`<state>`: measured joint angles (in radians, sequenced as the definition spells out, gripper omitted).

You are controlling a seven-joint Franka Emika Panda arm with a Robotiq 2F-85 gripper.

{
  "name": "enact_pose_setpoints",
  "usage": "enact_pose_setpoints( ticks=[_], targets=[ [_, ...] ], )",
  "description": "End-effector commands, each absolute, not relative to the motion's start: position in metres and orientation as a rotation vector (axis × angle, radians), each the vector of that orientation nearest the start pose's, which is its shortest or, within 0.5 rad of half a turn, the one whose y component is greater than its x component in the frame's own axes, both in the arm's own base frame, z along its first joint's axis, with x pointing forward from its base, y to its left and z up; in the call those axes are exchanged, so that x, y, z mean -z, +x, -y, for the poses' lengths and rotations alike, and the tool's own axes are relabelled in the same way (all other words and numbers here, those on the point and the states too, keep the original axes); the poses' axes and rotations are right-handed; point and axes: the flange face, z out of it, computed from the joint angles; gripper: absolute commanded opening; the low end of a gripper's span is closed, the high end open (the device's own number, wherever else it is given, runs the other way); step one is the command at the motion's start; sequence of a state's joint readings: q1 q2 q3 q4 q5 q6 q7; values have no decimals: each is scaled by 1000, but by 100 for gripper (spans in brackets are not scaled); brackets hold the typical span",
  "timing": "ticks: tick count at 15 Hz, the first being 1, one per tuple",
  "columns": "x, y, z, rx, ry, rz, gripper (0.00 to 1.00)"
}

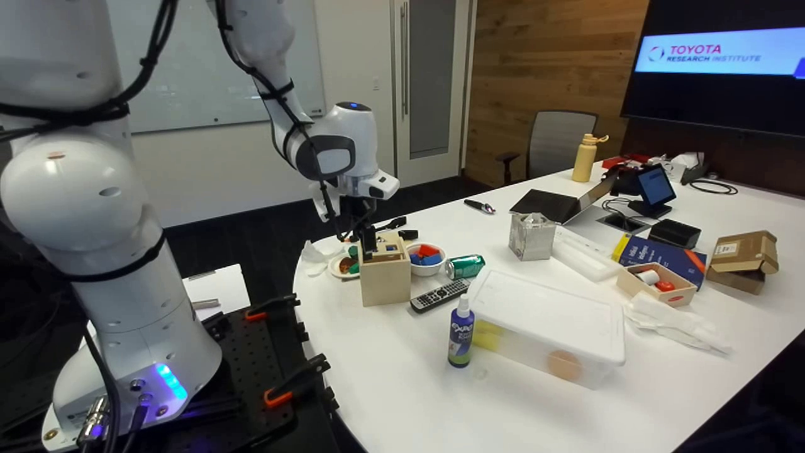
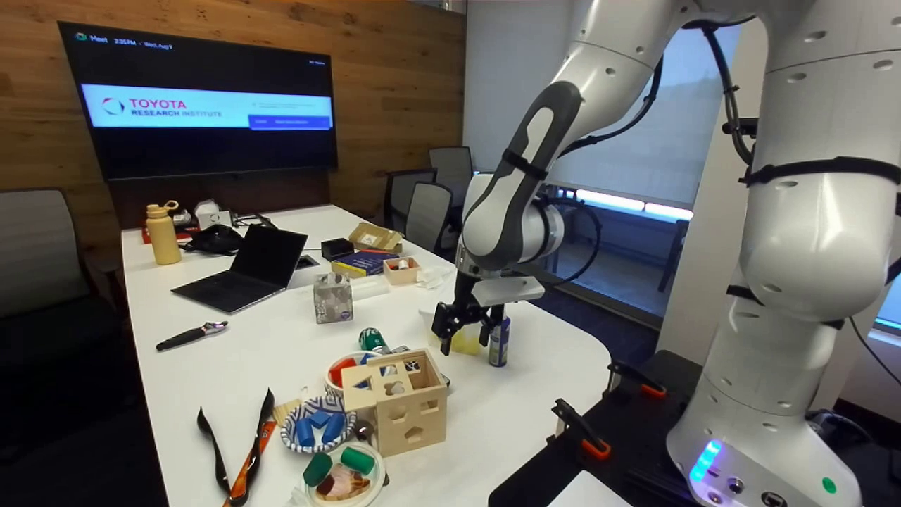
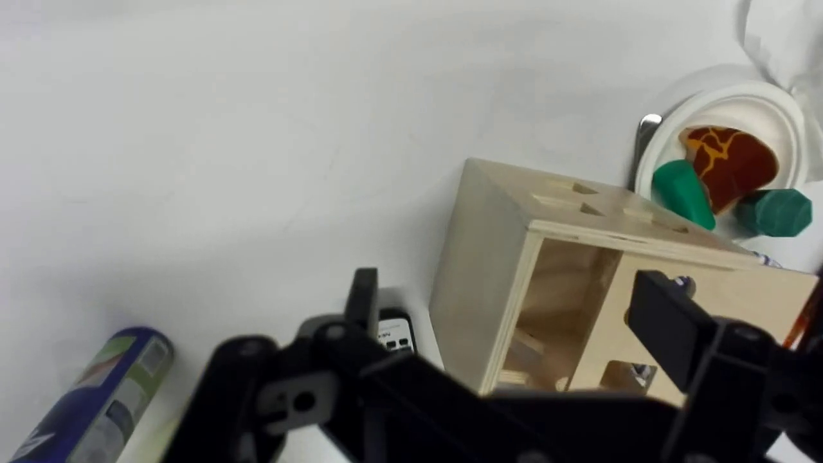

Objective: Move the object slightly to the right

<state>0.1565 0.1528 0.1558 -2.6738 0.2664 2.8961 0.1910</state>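
- Your pincer [image 2: 464,343] has its fingers [image 3: 364,294] spread wide; in an exterior view it hangs apart from the wooden box [image 2: 431,422].
- The wooden box stands on the desk [image 1: 402,396], between the plate [image 3: 746,110] and the remote control [image 1: 439,296].
- Its lid [image 3: 752,292], cut with shapes, juts past one side, leaving part of the top uncovered.
- Near the remote control you see a green can [image 1: 465,267] on its side; a spray bottle [image 1: 461,336] stands farther off.

White arm [image 2: 809,239]; black cables [image 1: 149,61] (strapped)
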Motion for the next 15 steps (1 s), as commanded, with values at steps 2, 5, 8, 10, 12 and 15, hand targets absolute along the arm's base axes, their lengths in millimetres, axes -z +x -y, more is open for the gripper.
enact_pose_setpoints(
  ticks=[2,5,8,10,12,15],
  targets=[
    [-149,424,-128,67,-2998,-292,100],
    [-131,436,-133,84,-2990,-292,100],
    [-114,444,-131,90,-3000,-304,100],
    [-106,446,-130,94,-3010,-314,72],
    [-99,447,-128,100,-3019,-320,56],
    [-89,447,-130,92,-3031,-324,34]
  ],
)
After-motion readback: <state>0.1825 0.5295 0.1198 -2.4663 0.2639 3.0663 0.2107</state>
